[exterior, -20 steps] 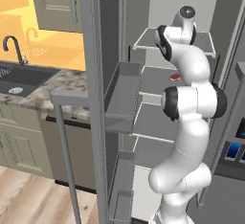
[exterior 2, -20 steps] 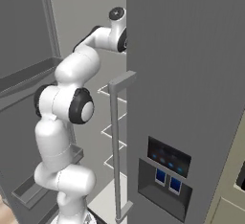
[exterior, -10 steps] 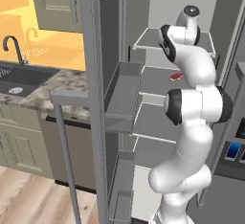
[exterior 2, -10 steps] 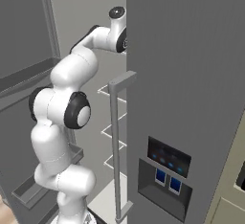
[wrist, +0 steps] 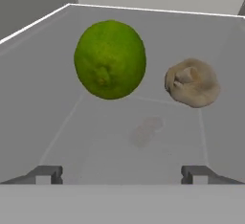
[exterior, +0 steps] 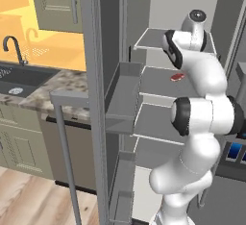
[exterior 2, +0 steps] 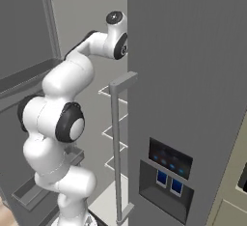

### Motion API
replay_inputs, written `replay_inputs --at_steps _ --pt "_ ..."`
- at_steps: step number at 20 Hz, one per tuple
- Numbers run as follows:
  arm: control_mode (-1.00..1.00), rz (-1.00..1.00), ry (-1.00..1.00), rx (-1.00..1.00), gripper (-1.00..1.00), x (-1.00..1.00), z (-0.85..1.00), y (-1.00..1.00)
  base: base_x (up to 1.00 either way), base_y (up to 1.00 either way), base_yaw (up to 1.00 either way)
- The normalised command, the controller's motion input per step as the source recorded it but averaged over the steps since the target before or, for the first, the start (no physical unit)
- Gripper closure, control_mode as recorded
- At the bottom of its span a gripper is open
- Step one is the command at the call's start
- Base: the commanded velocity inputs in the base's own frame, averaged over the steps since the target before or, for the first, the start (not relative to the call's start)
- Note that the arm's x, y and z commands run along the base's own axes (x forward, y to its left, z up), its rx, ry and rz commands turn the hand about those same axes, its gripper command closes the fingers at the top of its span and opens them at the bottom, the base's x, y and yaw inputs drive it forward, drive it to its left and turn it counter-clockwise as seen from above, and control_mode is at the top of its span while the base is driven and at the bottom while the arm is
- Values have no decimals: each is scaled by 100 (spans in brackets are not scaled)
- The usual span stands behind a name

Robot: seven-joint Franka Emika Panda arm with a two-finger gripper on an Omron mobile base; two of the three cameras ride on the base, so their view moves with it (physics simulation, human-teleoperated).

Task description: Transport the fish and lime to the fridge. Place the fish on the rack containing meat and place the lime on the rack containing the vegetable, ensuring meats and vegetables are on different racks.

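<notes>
Spreading wider than 1 second ago, fingers [wrist: 42,174] stand released from lime [wrist: 110,59].

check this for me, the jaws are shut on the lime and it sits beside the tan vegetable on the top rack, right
Not quite. In the hand view the gripper is open, its tips wide apart and clear of the lime. The rest holds: the lime is beside the tan vegetable on the top rack.
</notes>
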Motion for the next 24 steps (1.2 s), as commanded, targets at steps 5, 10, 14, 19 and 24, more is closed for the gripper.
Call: replay_inputs --at_steps 5,10,14,19,24 --pt "-100 -4 0 0 -100 -80 -2 19 0 0 0" --pt "-100 -5 1 0 -100 -98 0 35 0 0 0" --pt "-100 0 9 0 -100 -100 4 27 0 0 0" --pt "-100 0 3 3 -100 -100 31 1 0 0 0" --pt "-100 0 7 5 -100 -100 31 5 0 0 0"
